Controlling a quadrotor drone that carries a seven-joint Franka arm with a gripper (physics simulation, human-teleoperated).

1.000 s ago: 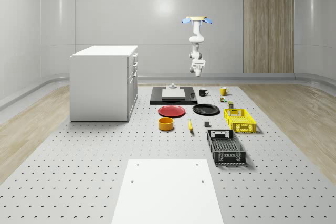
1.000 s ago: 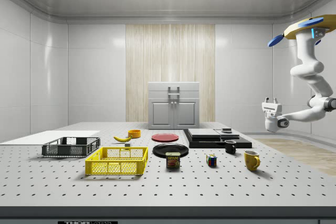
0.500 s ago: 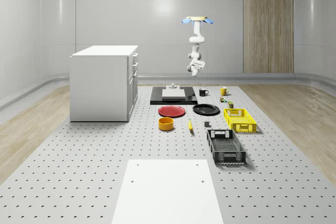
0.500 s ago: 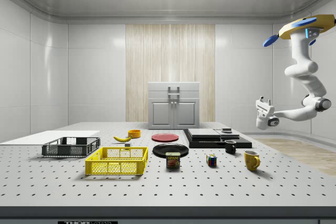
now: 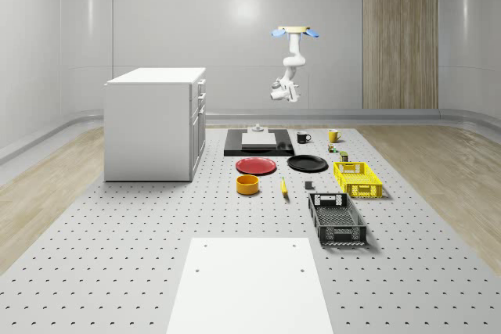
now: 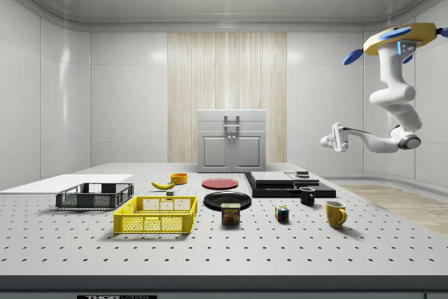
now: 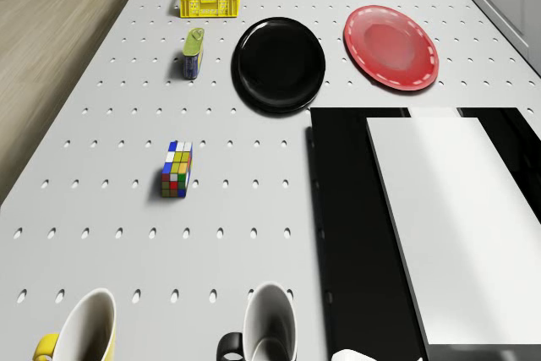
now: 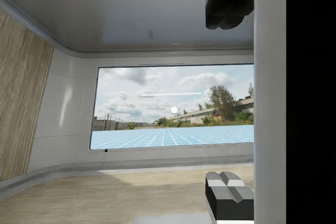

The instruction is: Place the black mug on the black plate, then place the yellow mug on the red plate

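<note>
Black ceramic mug: upright on perforated grey table, near yellow ceramic mug. Both well apart from round black plate and round red plate; nothing yet placed.

Quadrotor drone: hovers high near mugs. Arm elbow-bent, forearm level. Two-finger gripper aloft, fingers spread, empty; likely pre-approach.

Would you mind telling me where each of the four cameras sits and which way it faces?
Whole-scene view: off the robot, high, looking down the table at the hovering drone and its arm.
Side view: at the table's side, level; drone and gripper in the air at its right.
Drone view: on the drone, looking forward and down over black mug, yellow mug, black plate, red plate.
Wrist view: on the wrist, facing a window; finger shows.
Shared: side and drone views both show the mugs.
</note>
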